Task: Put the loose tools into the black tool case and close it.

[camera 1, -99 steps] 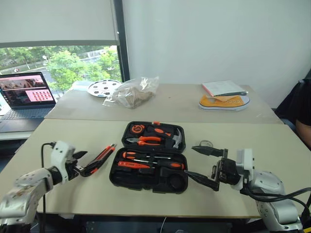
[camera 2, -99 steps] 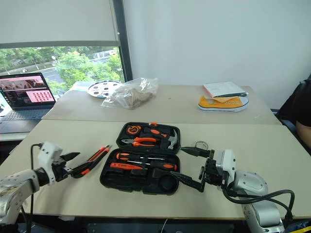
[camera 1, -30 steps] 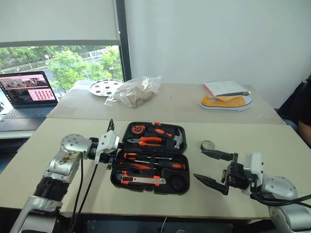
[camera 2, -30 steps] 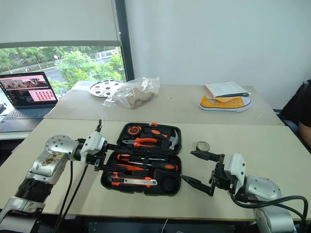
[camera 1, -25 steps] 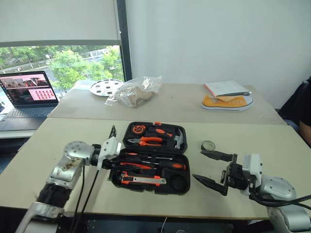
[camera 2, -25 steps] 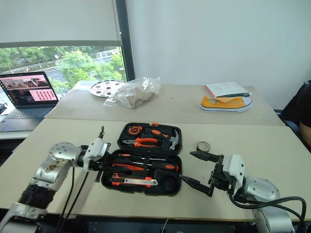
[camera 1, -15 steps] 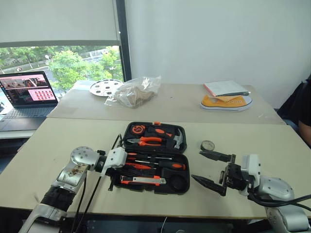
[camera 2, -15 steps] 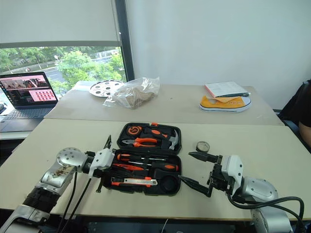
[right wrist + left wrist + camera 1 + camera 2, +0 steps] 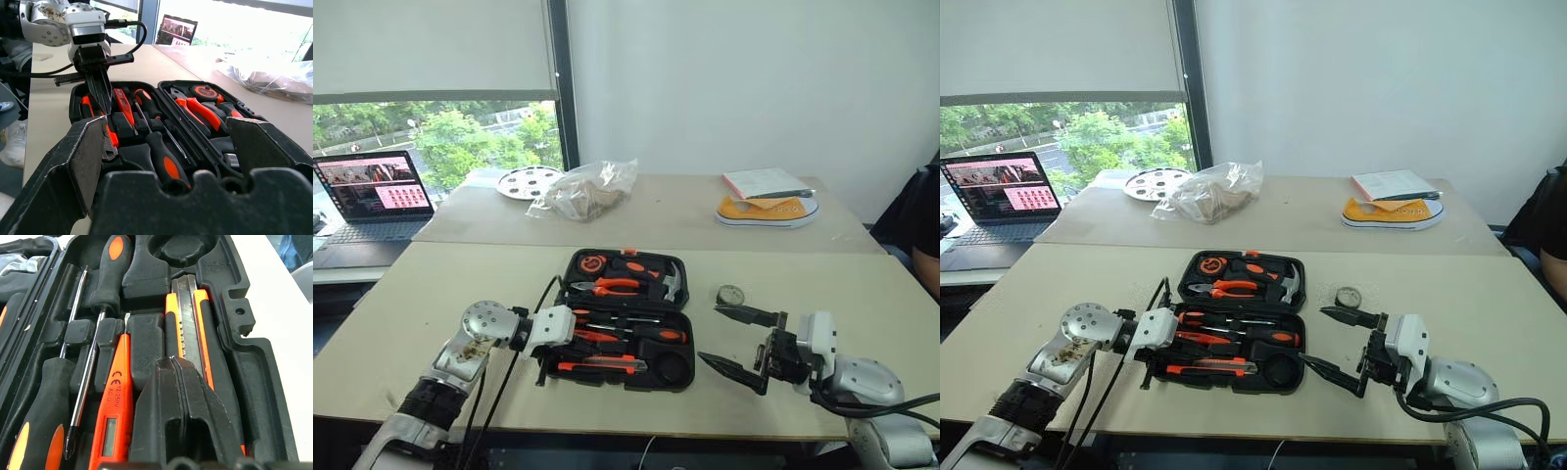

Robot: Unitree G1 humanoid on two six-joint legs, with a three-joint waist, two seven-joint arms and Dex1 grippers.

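Note:
The black tool case (image 9: 677, 364) lies open in the middle of the near table. In its near half lie two long screwdrivers (image 9: 108, 266) (image 9: 45, 404), the orange tester screwdriver (image 9: 116, 401) and the utility knife (image 9: 602, 366) (image 9: 188, 318), each in a moulded slot. My left gripper (image 9: 551, 354) (image 9: 101, 93) is shut, pointing down into the case's left end with its tips over the near end of the knife and nothing between them. My right gripper (image 9: 730, 343) (image 9: 173, 147) hangs open just right of the case, level with it and apart from it.
The lid half holds orange-handled pliers (image 9: 612, 286), a hammer (image 9: 671, 282) and a tape measure (image 9: 590, 262). A small round object (image 9: 731, 294) lies right of the case. On the far table are a plate (image 9: 530, 181), plastic bag (image 9: 587, 188), shoe (image 9: 766, 209) and book (image 9: 762, 182); a laptop stands left of the tables.
My left gripper has shut and sunk to the case's left end. The knife it held beside the case lies in the near slot. The right gripper has kept still.

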